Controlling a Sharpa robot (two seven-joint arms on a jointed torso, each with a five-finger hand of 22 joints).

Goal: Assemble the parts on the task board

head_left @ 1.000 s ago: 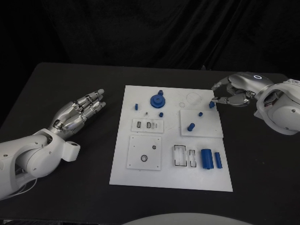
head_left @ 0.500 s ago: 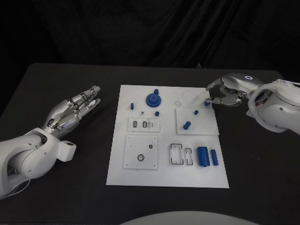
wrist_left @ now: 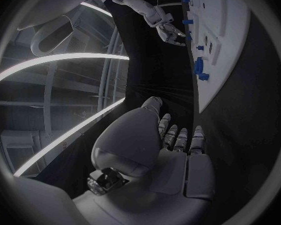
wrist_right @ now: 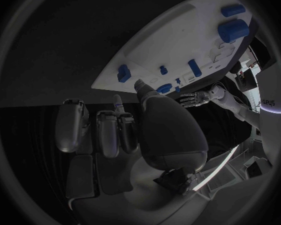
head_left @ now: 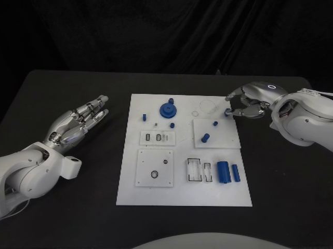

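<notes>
1. Head view. The task board lies lengthwise in the middle of the black table. The right hand sits at the board's far right corner with its fingers curled in toward a small blue peg at the board's edge. The fingertips do not pinch that peg. The left hand rests well apart from the board on its left, fingers straight and slightly spread, holding nothing. The right hand is plainly the nearer to the short blue pin lying slantwise on the raised square plate and to the peg. Two blue cylinders lie at the near right, their long axes running along the board.

2. Left wrist view. The left hand shows an open palm with fingers extended side by side; the board curves away beyond them, edge-on.

3. Right wrist view. The right hand has its fingers bent toward the board's corner, the blue peg in plain view just beyond the thumb and finger tips, not gripped.
</notes>
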